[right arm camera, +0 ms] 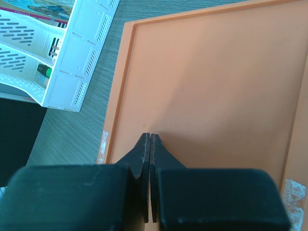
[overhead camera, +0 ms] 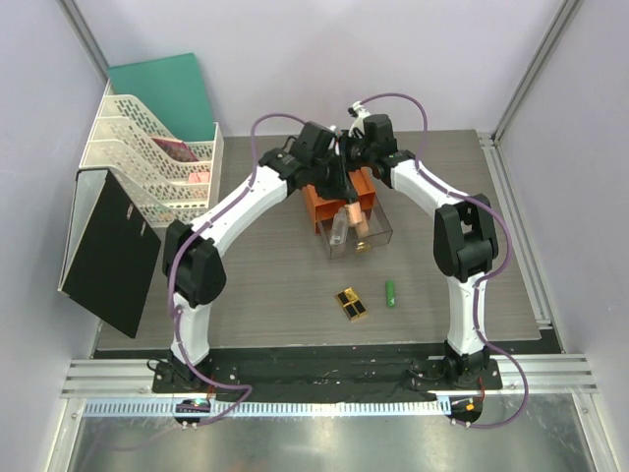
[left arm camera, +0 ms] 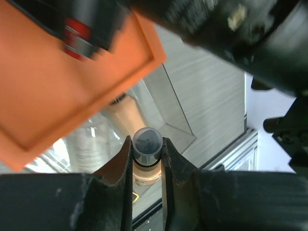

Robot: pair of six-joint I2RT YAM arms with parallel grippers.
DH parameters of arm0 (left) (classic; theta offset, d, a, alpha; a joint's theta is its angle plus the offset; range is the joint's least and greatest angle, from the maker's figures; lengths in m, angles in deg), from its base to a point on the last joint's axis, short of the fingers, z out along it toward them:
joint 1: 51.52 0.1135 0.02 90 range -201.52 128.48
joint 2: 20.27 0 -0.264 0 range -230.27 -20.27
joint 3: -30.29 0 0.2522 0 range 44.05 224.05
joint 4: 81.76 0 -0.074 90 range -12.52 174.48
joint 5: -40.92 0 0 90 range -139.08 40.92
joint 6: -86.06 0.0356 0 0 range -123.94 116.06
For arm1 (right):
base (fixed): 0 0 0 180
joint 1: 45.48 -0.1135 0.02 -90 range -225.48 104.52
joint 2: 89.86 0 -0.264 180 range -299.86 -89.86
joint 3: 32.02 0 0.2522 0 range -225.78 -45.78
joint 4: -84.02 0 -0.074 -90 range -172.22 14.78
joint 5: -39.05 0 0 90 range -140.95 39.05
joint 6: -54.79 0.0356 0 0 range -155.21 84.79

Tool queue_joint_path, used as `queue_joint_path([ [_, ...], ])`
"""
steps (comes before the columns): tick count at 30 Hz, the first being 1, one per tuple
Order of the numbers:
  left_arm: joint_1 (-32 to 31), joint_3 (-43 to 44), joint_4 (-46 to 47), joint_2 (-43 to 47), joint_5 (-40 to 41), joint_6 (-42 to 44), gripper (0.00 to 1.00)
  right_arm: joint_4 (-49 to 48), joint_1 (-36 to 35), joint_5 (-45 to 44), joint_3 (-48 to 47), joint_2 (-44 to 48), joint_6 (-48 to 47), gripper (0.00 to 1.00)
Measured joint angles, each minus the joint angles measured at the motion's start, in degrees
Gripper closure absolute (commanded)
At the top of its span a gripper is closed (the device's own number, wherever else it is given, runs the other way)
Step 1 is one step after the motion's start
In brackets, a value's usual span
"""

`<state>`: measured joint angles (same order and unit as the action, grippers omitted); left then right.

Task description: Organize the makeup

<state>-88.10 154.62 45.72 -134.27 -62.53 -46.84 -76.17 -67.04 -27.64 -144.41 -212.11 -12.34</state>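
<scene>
**Left wrist view, centre.** The left gripper (left arm camera: 147, 144) pinches a small clear bottle with peach filling and a dark cap (left arm camera: 146, 166). Its jaws press on the sides of the cap. The bottle hangs above the clear plastic drawer (overhead camera: 378, 234), which is drawn out of the orange drawer box (right arm camera: 207, 86). A second peach bottle (left arm camera: 126, 113) lies inside the drawer.

**Right wrist view.** The right gripper (right arm camera: 150, 138) has its jaws pressed together on nothing, with the tips at the box's flat top. Whether they touch it cannot be told.

**Top view, lower centre.** Two black-and-gold lipstick cases (overhead camera: 351, 304) and a small green tube (overhead camera: 390, 293) lie near each other on the grey wood-grain table (overhead camera: 275, 285), well apart from the drawer.

**Top view, upper left.** A white perforated file tray (overhead camera: 147, 157) stands here.

**Handling.** The bottle is judged light, stiff and smooth-walled, so it is likely slippery. Being round, it may pivot between flat fingers. The best hold appears to be across the body near the cap. The flat-sided lipstick cases should suit a grip across their narrow faces.
</scene>
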Motion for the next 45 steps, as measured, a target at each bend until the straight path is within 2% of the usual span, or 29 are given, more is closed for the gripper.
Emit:
queue_joint_path([
  [7,-2.40,0.68,-0.66,-3.50,-0.57,-0.52,1.00,-0.31,0.00,-0.02,0.33,0.02,0.00,0.99],
  [18,-2.25,3.15,2.99,-7.76,-2.78,-8.31,1.00,-1.31,0.22,0.52,0.98,0.13,0.72,0.99],
  [19,-2.25,3.67,3.32,-8.02,-2.97,-8.98,0.96,-1.33,0.24,0.55,0.98,0.13,0.96,0.99],
  [21,-2.25,4.20,3.45,-8.33,-3.52,-9.86,0.83,-1.38,0.28,0.66,0.98,0.13,1.29,0.99],
  [22,-2.25,4.42,3.50,-8.46,-3.63,-10.29,0.66,-1.38,0.31,0.72,0.98,0.13,1.53,0.99],
  [24,-2.25,4.57,3.82,-8.70,-4.13,-10.80,0.47,-1.44,0.42,0.94,0.98,0.13,1.90,0.99],
  [27,-2.25,4.59,4.46,-8.76,-4.98,-11.08,0.34,-1.51,0.46,1.09,0.98,0.13,2.38,0.99],
  [29,-2.25,4.59,4.55,-8.76,-5.31,-10.97,0.33,-1.53,0.48,1.18,0.98,0.13,2.45,0.99],
  [32,-2.25,4.50,4.61,-8.76,-5.42,-10.58,0.35,-1.55,0.50,1.25,0.98,0.13,2.45,0.99],
  [35,-2.19,4.00,4.79,-8.48,-5.20,-9.53,0.45,-1.55,0.52,1.27,0.98,0.13,2.32,0.99],
  [36,-2.16,3.80,4.79,-8.28,-5.18,-9.18,0.58,-1.55,0.50,1.22,0.98,0.13,2.14,0.99],
  [38,-2.14,3.02,4.61,-7.54,-5.25,-7.74,0.76,-1.55,0.50,1.25,0.98,0.13,1.73,0.99],
  [39,-2.16,2.78,4.61,-7.15,-5.31,-7.54,0.96,-1.57,0.50,1.25,0.98,0.13,1.53,0.99],
  [40,-2.16,2.51,4.57,-6.54,-5.42,-6.84,1.00,-1.57,0.46,1.25,0.98,0.13,1.42,0.99],
  [45,-2.38,0.90,3.89,-1.51,-7.89,-3.30,1.00,-1.55,0.44,1.25,0.98,0.00,1.22,0.99],
])
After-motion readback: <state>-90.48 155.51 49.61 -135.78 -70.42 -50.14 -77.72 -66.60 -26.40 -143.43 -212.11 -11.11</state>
